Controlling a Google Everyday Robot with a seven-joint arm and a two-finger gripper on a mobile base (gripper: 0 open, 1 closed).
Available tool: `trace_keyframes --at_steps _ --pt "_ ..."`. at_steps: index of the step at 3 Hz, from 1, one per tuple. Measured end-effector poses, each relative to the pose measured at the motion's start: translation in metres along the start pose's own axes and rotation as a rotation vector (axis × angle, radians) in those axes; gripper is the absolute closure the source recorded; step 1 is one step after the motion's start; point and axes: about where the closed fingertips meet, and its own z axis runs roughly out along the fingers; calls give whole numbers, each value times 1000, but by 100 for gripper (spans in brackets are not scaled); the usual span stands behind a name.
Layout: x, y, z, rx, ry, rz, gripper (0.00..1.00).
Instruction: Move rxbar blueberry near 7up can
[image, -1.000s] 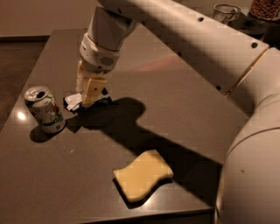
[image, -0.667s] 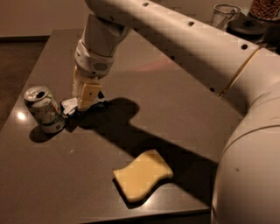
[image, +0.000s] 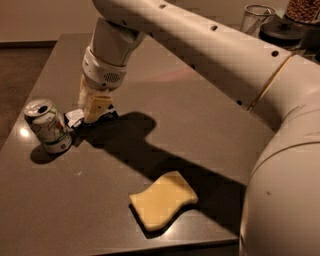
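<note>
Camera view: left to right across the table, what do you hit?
7up can → rxbar blueberry, with the gripper down over its right end → yellow sponge near the front edge → glass jar at the far back right.

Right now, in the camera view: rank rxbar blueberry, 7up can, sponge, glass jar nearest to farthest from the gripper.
From the gripper, low at left of view:
1. rxbar blueberry, right at it.
2. 7up can, just left of it.
3. sponge, front centre.
4. glass jar, back right.
</note>
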Motion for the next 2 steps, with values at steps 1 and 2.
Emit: trace_keyframes --at_steps 1,2 --pt "-1 0 2 -2 -1 -2 0" --pt "-1 0 2 -2 -1 -2 0"
